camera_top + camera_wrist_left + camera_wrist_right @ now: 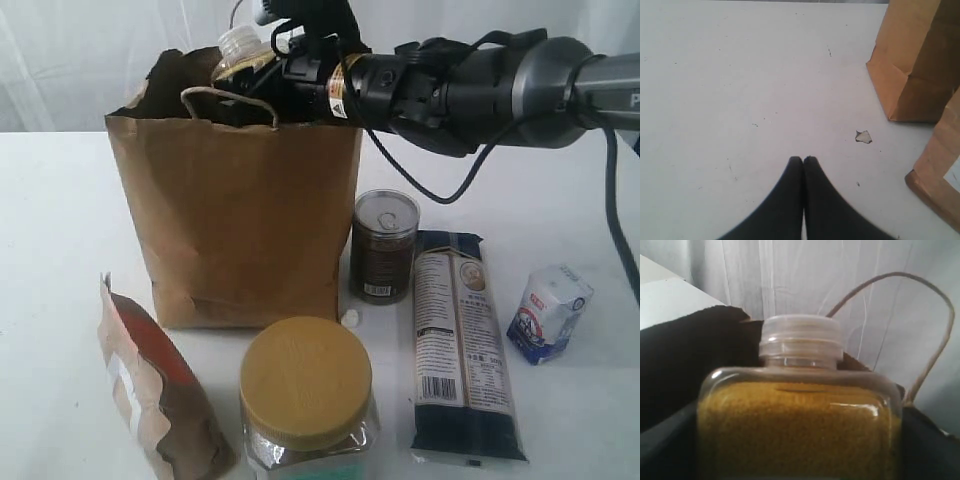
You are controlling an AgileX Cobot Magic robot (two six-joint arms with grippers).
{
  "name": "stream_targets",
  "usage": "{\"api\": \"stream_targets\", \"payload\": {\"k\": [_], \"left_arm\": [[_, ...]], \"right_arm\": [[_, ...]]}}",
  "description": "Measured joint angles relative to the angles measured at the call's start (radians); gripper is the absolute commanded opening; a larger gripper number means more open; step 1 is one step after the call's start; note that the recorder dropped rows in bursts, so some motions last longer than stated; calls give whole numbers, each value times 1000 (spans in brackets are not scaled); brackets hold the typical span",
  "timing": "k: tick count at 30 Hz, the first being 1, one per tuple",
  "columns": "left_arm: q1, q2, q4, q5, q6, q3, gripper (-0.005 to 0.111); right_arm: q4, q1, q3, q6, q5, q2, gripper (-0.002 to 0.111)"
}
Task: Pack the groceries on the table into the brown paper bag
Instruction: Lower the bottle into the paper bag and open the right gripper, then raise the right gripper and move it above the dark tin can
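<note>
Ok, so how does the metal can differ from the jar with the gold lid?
The pull-tab can has a silver metal top; the jar wears a wide gold lid. The can's side is a dark brown label, the jar's wall is clear. The can stands beside the brown paper bag, the jar nearer the camera. Both stand upright on the table, not yet packed.

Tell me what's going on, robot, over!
Left gripper shut, empty, over table. Right gripper shut on yellow bottle at brown paper bag mouth. Can, jar, pouch, packet, carton wait outside. Nothing seen blocking.
</note>
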Motion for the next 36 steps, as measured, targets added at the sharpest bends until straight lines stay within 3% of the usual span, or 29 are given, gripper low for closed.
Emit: {"api": "stream_targets", "payload": {"k": [9, 16, 18, 28, 36], "left_arm": [[0, 0, 0, 0, 0, 0, 0], [0, 0, 0, 0, 0, 0, 0], [0, 0, 0, 0, 0, 0, 0], [0, 0, 0, 0, 0, 0, 0], [0, 0, 0, 0, 0, 0, 0]], "right_arm": [[0, 6, 0, 3, -142, -6, 67], [-7, 8, -4, 92, -143, -8, 99], [-19, 8, -7, 118, -145, -19, 102], [-112, 8, -11, 133, -153, -72, 102], [-122, 8, -11, 161, -48, -111, 102]]}}
